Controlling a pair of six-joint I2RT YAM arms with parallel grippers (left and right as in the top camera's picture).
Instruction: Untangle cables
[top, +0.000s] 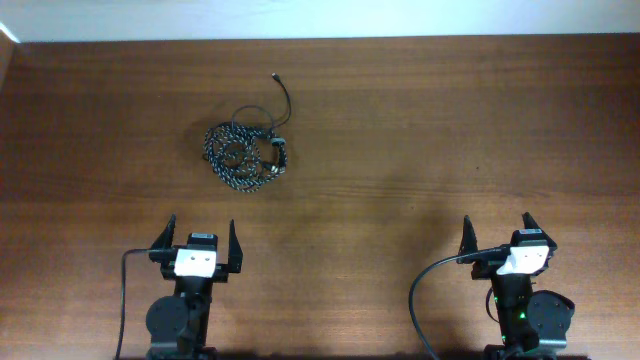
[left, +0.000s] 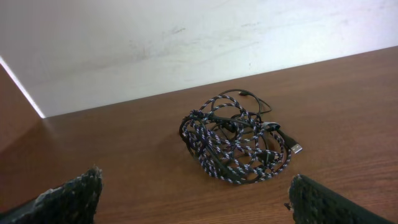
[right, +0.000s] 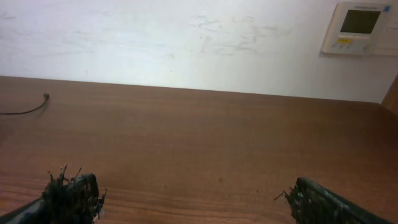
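The cables lie in one tangled heap (top: 246, 153) on the wooden table, left of centre and toward the back. The braided black-and-white cable (left: 233, 149) is coiled in loops, with the thin black cable (top: 284, 98) woven through it and trailing a free end toward the far edge. A small plug (left: 296, 147) sticks out on the heap's right side. My left gripper (top: 202, 236) stands open near the front edge, well short of the heap, nothing between its fingers. Far to the right, my right gripper (top: 497, 229) is open and empty too. The black cable's tip (right: 45, 96) shows at the left of the right wrist view.
A white wall (left: 186, 37) rises behind the table's far edge, with a wall control panel (right: 357, 26) at the right. Thick black arm cables (top: 420, 300) loop beside each arm base at the front.
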